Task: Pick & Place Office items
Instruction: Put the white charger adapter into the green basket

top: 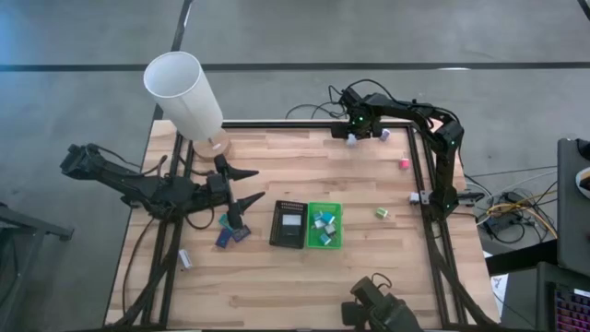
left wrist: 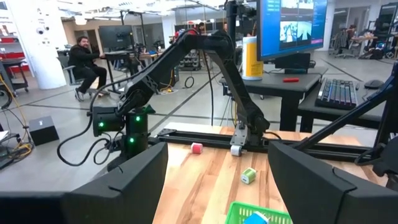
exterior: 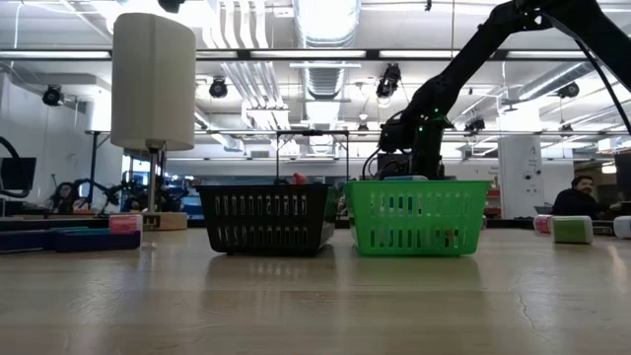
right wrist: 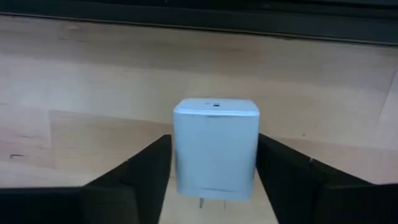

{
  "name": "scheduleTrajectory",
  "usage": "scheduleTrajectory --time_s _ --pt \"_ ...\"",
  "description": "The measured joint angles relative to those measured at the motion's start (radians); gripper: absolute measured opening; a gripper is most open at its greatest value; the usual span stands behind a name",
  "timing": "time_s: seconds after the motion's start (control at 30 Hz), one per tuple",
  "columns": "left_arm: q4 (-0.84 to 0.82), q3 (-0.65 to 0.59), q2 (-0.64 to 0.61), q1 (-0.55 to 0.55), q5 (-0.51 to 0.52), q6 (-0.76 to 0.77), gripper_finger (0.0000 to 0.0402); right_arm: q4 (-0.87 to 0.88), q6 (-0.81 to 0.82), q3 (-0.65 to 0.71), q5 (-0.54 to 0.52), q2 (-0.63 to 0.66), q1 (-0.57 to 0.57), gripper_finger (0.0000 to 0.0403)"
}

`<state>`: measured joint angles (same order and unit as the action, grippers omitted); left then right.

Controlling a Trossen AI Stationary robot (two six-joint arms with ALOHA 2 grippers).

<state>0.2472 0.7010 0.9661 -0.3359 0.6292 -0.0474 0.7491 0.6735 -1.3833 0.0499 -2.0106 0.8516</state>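
Progress partway: green basket [top: 336, 214] near the table's front middle already holds several teal and white blocks [top: 322, 224], black basket [top: 287, 224] just beside it on the left shows only something flat inside. Right gripper [top: 366, 136] is at the table's back edge, right of centre, jaws straddling a white block [right wrist: 216, 147]; fingers sit close on both sides of it, but whether they are actually pressing it I cannot tell, block looks to be on the wood. Another pale block [top: 384, 134] lies just beside that gripper. Left to sort: pink block [top: 404, 163] and white block [top: 415, 197] near the right edge, green block [top: 381, 213] right of the green basket, dark-blue flat pieces [top: 229, 236] and a white item [top: 184, 259] toward the front left. Left gripper [top: 244, 187] hovers over the left half of the table, jaws wide apart, nothing in them. White lampshade [top: 184, 94] stands at the back left corner.
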Motion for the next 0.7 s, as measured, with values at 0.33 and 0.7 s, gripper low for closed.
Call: scheduleTrajectory --time_s 0.33,0.7 --pt "-0.003 0.0 0.0 0.0 0.0 0.003 0.0285 0.021 -0.09 0.002 0.025 0.002 0.003 0.0166" --pt "-0.006 0.0 0.0 0.0 0.0 0.003 0.0284 0.057 -0.284 0.0 0.055 0.129 0.015 0.0166"
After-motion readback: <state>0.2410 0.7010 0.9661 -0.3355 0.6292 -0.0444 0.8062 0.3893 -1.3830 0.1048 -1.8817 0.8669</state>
